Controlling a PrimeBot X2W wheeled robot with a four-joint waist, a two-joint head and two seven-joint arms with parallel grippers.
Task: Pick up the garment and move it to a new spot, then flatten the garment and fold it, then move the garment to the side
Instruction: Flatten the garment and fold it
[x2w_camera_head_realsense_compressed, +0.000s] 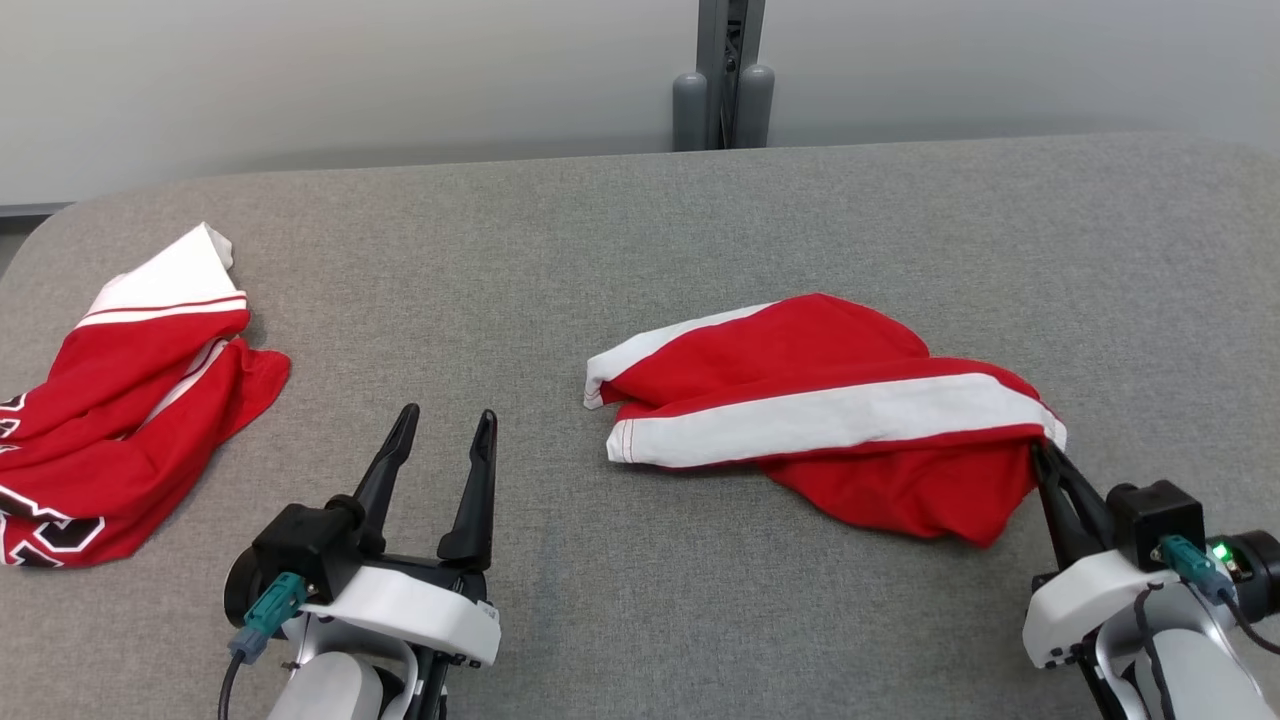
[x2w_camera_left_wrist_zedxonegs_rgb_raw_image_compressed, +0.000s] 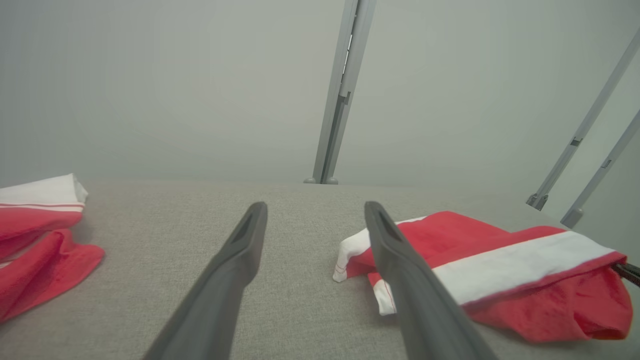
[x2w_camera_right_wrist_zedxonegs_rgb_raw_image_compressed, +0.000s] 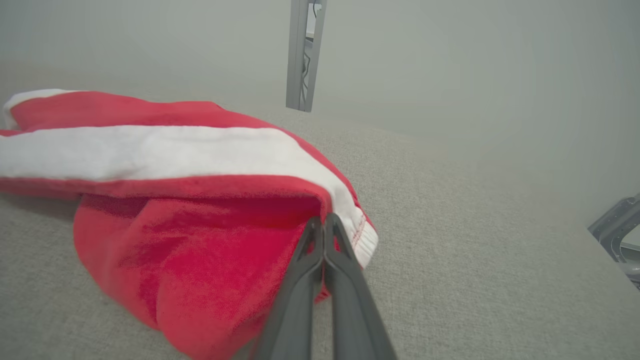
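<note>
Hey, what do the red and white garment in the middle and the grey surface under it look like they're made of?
Red and white garment: soft knit cloth, probably cotton or jersey, with a matte finish. It slumps in loose folds and shows stitched hems. Table surface: apparently a grey woven fabric covering, matte, with a fine weave texture and no shine.

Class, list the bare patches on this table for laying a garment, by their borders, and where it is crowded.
Free: the far strip of the table, from both garments to the post; the middle, between the left garment and the held garment, ahead of the open left gripper. Crowded: the left edge, and near right where the right gripper pinches cloth.
</note>
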